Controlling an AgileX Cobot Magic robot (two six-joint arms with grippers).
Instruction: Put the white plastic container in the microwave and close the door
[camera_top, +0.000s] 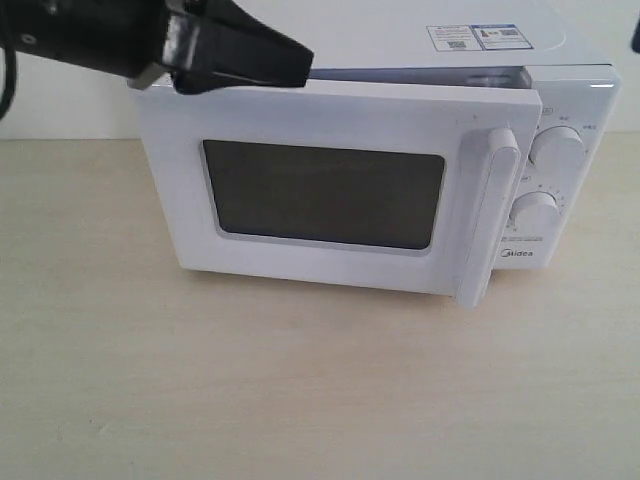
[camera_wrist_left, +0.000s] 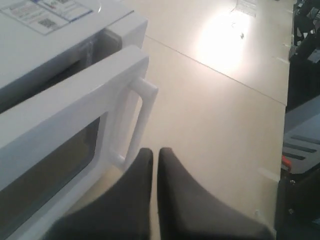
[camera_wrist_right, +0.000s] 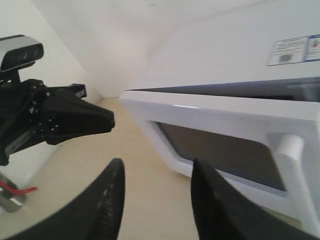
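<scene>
Seeing the white side-hinged door (camera_top: 330, 115) of the white countertop microwave (camera_top: 400, 40) barely ajar, I have my left gripper (camera_wrist_left: 154, 151), clenched empty, nearest at its hinge-end top, my right gripper (camera_wrist_right: 157, 167) splayed, and the white plastic container hidden, presumably inside.

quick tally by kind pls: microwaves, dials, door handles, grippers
microwave: 1
dials: 2, upper dial and lower dial
door handle: 1
grippers: 2, left gripper and right gripper
total: 6
</scene>
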